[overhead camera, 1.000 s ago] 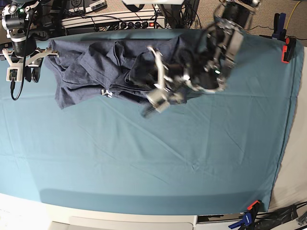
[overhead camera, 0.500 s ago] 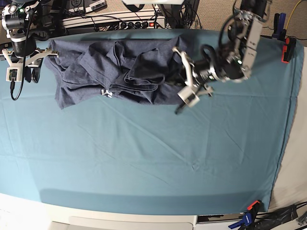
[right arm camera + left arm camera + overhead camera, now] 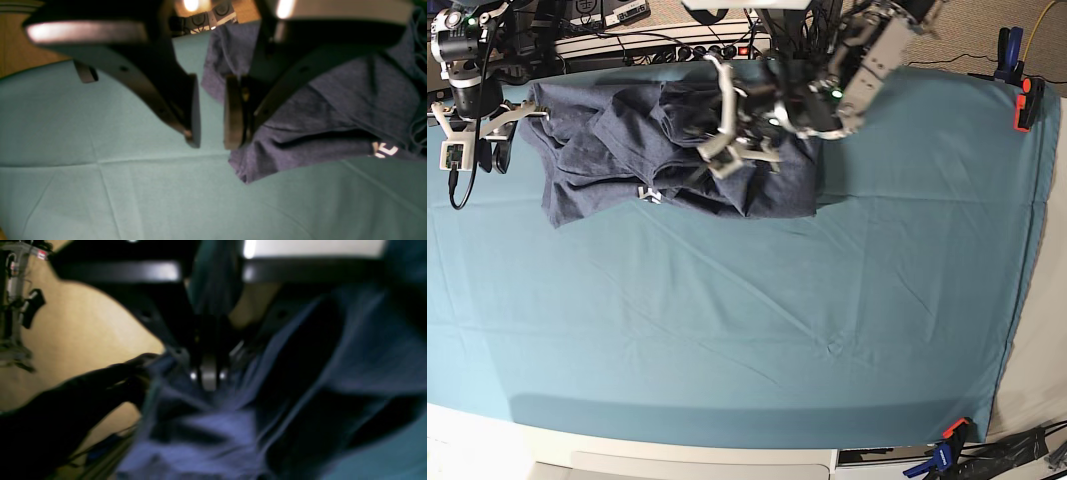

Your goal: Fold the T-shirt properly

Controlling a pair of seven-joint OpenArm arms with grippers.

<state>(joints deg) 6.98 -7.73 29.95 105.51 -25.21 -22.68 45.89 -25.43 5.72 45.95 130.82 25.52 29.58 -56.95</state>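
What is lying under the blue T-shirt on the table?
The T-shirt lies crumpled on the teal cloth, which continues beneath it. Anything else below the shirt is covered and cannot be seen.

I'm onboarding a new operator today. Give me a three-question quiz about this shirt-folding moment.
1. True or false: the T-shirt lies flat and neatly folded.
2. Which gripper is shut on shirt fabric: A) left gripper, B) right gripper?
3. Fill in: the right gripper hangs open beside the shirt's edge, above the teal ____.

Key: 1 false, it is bunched and creased; 2 A; 3 cloth.
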